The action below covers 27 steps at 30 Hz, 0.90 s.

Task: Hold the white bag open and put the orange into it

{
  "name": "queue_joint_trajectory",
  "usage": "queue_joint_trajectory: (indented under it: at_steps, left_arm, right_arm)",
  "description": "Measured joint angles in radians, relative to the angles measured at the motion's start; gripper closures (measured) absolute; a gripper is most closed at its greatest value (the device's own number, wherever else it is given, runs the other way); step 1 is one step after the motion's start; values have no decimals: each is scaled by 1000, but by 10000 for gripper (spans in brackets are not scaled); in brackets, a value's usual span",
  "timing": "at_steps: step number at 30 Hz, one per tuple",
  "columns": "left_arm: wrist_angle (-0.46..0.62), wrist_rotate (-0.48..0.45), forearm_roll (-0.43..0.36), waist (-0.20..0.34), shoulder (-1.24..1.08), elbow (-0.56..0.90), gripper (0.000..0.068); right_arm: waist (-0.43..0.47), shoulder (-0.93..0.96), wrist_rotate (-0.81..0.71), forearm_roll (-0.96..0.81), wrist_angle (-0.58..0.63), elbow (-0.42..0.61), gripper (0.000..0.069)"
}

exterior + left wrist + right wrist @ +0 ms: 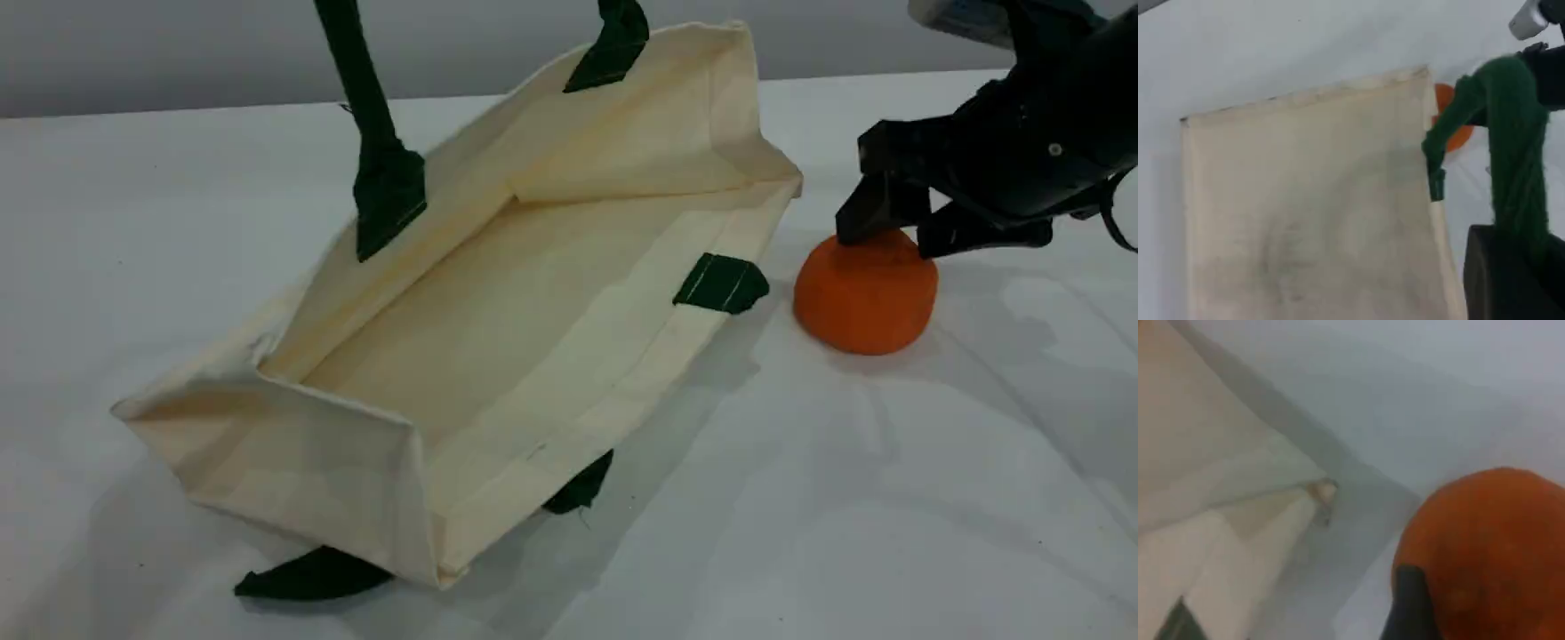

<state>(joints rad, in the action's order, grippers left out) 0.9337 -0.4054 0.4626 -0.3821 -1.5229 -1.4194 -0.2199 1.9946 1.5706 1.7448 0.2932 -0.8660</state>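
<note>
The white bag point(498, 320) lies on its side on the table, its mouth gaping toward the camera. Its upper green rope handle point(364, 89) is pulled taut and leaves the top edge of the scene view. In the left wrist view that handle point(1515, 147) runs down into my left gripper point(1511, 267), which is shut on it above the bag point(1305, 213). The orange point(867, 302) rests on the table just right of the bag's mouth. My right gripper point(893, 238) sits on top of it, fingers pressed against its upper part. The orange point(1498, 547) fills the lower right of the right wrist view.
The bag's lower green handle point(311, 576) lies flat under its near corner. A green tab point(720, 284) sits on the lower rim, close to the orange. White table point(800, 516) stretches in front and to the right. A bag corner point(1205, 540) shows left of the orange.
</note>
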Motion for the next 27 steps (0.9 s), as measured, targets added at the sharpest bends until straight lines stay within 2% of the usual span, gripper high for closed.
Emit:
queue_joint_trajectory:
  at_steps: [4,11,14,18,20,27]
  left_arm:
    - [-1,39,-46,1,0,0,606]
    - [3,42,-46,1,0,1,606]
    - [3,42,-46,1,0,1,606]
    - [3,42,-46,1,0,1,606]
    - [4,42,-46,1,0,1,606]
    - [3,44,-44,1,0,1,606]
  right_arm:
    - [0,31,0,0,4,-32,199]
    - [0,113,-1,0,5,-70,217]
    - [0,148,0,4,13,-70,301]
    - [0,156,0,4,15,-71,550]
    - [0,156,0,4,15,-71,631]
    - [0,74,0,-47,-29,-20,657]
